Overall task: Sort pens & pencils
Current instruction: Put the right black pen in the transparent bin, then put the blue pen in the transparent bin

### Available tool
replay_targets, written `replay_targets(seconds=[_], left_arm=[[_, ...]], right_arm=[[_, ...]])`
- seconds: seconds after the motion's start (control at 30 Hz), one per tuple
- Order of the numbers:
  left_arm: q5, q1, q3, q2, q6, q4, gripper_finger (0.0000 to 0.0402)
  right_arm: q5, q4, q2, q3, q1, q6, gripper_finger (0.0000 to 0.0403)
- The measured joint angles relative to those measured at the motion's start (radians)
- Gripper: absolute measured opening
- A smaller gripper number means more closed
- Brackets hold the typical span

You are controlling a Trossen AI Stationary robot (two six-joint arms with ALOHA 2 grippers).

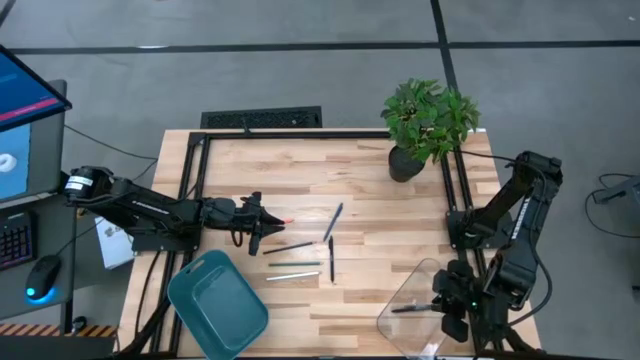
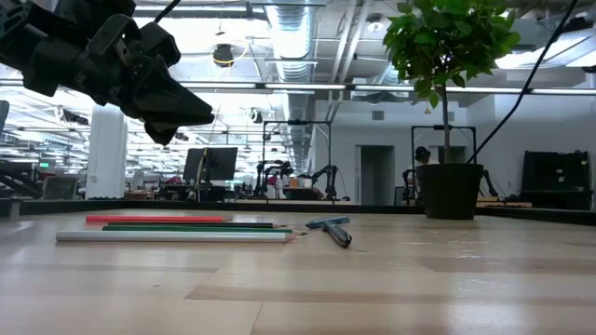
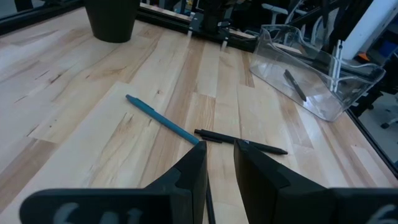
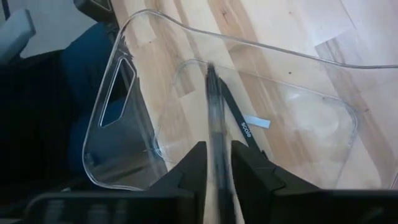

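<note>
Over the clear bin (image 1: 415, 300) at the table's right front corner, my right fingers (image 4: 219, 163) have just released a pen (image 4: 215, 118). Mid-table, pencils (image 1: 293, 270) lie crosswise just beyond my left fingers (image 1: 262, 226), slightly parted, empty, nearer them.

Both arms (image 1: 150, 210) are matte black with black cables and blunt wedge-shaped jaws, with white markings.

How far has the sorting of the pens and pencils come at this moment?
Done: one black pen lies in the clear bin. Just released: the right gripper hangs over that bin with a second pen falling from its tip. Left: a blue pen, a dark pen and four pencils lie on the table; the teal bin shows none. The left gripper hovers near them, empty.
</note>
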Motion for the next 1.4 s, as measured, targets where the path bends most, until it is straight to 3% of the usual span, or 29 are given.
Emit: replay_targets(seconds=[0.27,0.37,0.47,0.87,1.2,1.4], left_arm=[[0.0,0.0,0.0,0.0,0.0,0.0,0.0071],[0.0,0.0,0.0,0.0,0.0,0.001,0.0071],[0.0,0.0,0.0,0.0,-0.001,0.016,0.0071],[0.02,0.0,0.0,0.0,0.0,0.069,0.0071],[0.054,0.0,0.0,0.0,-0.037,0.051,0.0071],[0.054,0.0,0.0,0.0,-0.019,0.043,0.0071]], right_arm=[[0.006,-0.001,0.0,0.0,0.0,-0.027,0.0121],[0.086,-0.038,0.0,0.0,-0.028,-0.091,0.0122],[0.176,-0.085,0.0,0.0,-0.085,-0.156,0.0122],[0.335,-0.015,0.0,0.0,-0.4,-0.483,0.0123],[0.298,0.08,0.014,-0.001,-0.63,-0.636,0.0123],[0.261,0.262,0.095,-0.001,-0.74,-0.727,0.0123]])
